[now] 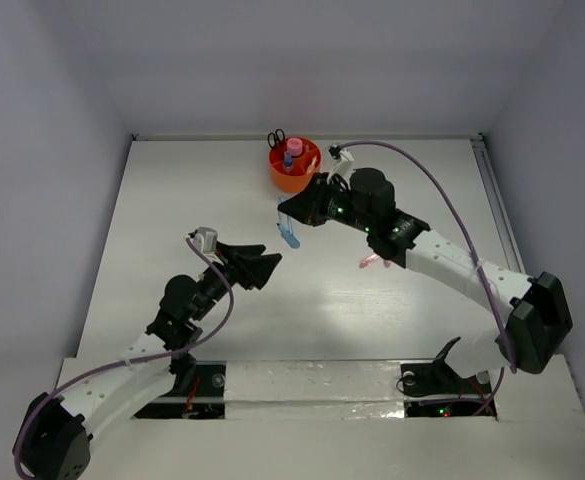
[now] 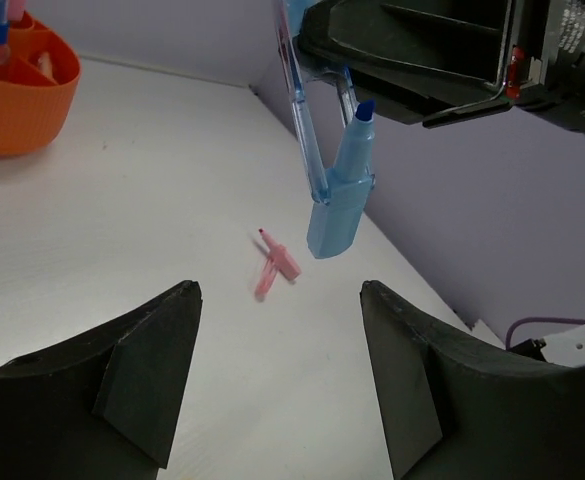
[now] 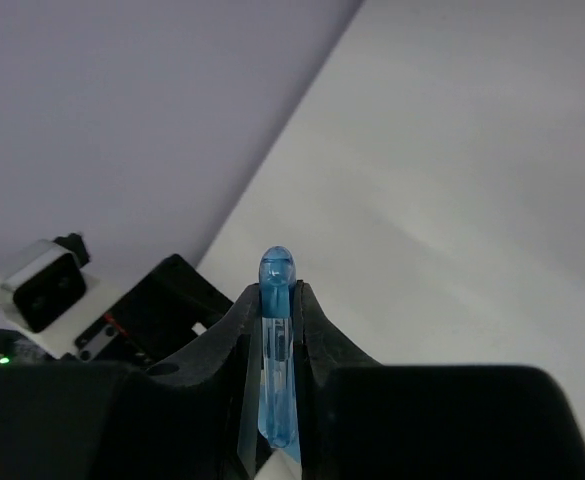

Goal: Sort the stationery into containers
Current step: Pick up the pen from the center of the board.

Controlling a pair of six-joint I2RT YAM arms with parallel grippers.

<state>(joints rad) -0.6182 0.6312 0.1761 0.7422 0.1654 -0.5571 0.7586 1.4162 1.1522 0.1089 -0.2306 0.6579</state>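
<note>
While walls shut in the white tabletop [image 1: 172,200] at left, right and far, open room lies across its left and middle. Left claw [image 1: 265,268] stands released, grasping nothing. Right claw [image 3: 275,300] is clenched on a translucent blue pen [image 2: 338,200], which hangs steeply above the tabletop, just near of the small round orange plastic tub [image 1: 288,182] at the far edge. Tub dividers are visible. A small pink piece [image 2: 275,268] lies flat, half under the right arm.

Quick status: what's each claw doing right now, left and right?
Left claw: open, holding nothing.
Right claw: closed on the blue pen, which it holds above the table.
</note>
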